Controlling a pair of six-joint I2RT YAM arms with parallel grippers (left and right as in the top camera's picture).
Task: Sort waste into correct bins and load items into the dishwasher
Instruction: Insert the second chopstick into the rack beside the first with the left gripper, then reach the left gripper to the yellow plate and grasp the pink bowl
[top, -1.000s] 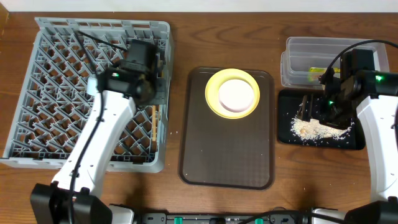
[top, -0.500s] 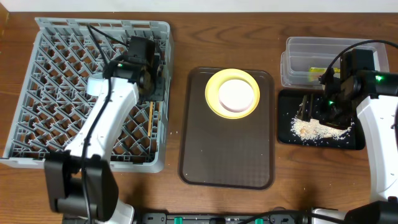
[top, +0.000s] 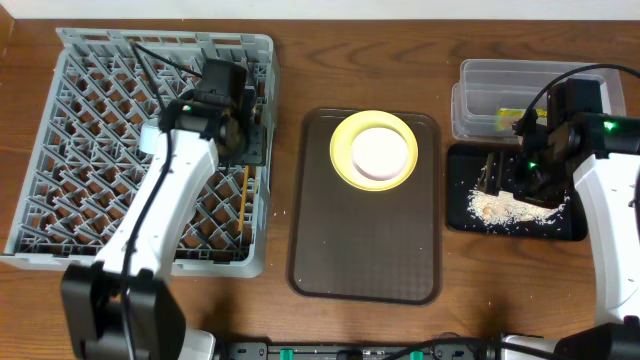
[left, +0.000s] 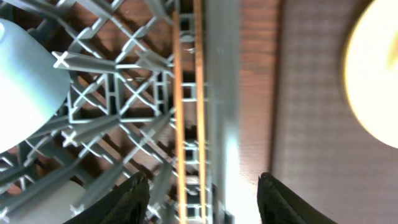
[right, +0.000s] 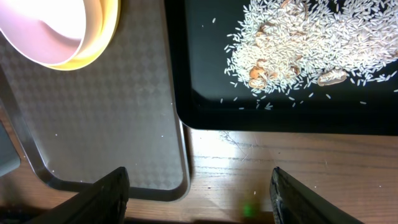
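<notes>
1. Grey plastic dish rack (top: 60, 200) fills the left of the table. The left gripper (left: 205, 202) hangs over its right edge, fingers well apart and gripping nothing.
2. Thin wooden chopsticks (left: 188, 112) lie side by side in the rack along its right wall. They sit under the gap between those fingers and touch neither.
3. A pale blue bowl (left: 25, 87) sits in the rack to the left of the chopsticks, and shows in the left wrist view and partly from overhead.
4. A dark brown serving tray (top: 365, 250) lies mid-table, just beside the rack. A yellow plate (top: 340, 150) sits at its far end with a white bowl (top: 380, 152) on it.
5. A clear tub (top: 480, 80) stands at the far right with a green-and-orange wrapper (top: 505, 115) inside. A black tray (top: 465, 222) lies just in front of it.
6. Beige leftovers (top: 510, 208), mostly rice grains, are scattered in the black tray.
7. The right gripper (right: 202, 199) hovers over the black tray's left side, jaws wide apart and empty. Its arm and cable cross the tub and cover part of the black tray from overhead.
</notes>
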